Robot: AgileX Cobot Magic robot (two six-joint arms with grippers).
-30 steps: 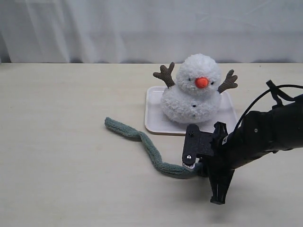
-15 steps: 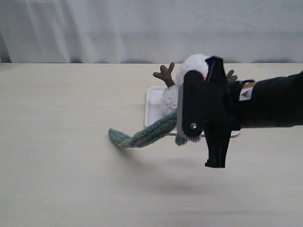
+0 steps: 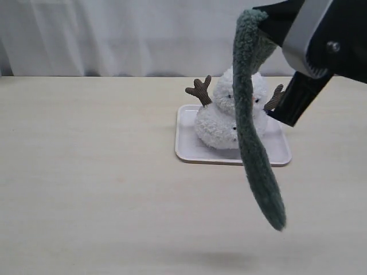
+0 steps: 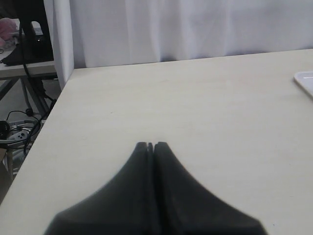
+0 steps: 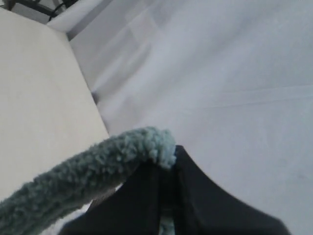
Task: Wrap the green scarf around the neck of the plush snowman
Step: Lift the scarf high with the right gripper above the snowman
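The green scarf (image 3: 250,132) hangs straight down from the top right of the exterior view, its free end dangling above the table in front of the tray. My right gripper (image 3: 256,20) is shut on the scarf's upper end, high above the table. In the right wrist view the scarf (image 5: 83,178) folds over the tips of the right gripper (image 5: 167,159). The plush snowman (image 3: 221,117) sits upright on a white tray (image 3: 189,146), partly hidden behind the scarf; its neck is covered by the strip. My left gripper (image 4: 150,145) is shut and empty over bare table.
A white curtain (image 3: 126,34) hangs behind the table's far edge. In the left wrist view the table's side edge (image 4: 46,127) drops off toward cables and a stand on the floor, and a tray corner (image 4: 305,81) shows.
My right gripper closed on the scarf's end on the table, then rose high and toward the camera, lifting the whole scarf off the table so it hangs in front of the snowman.
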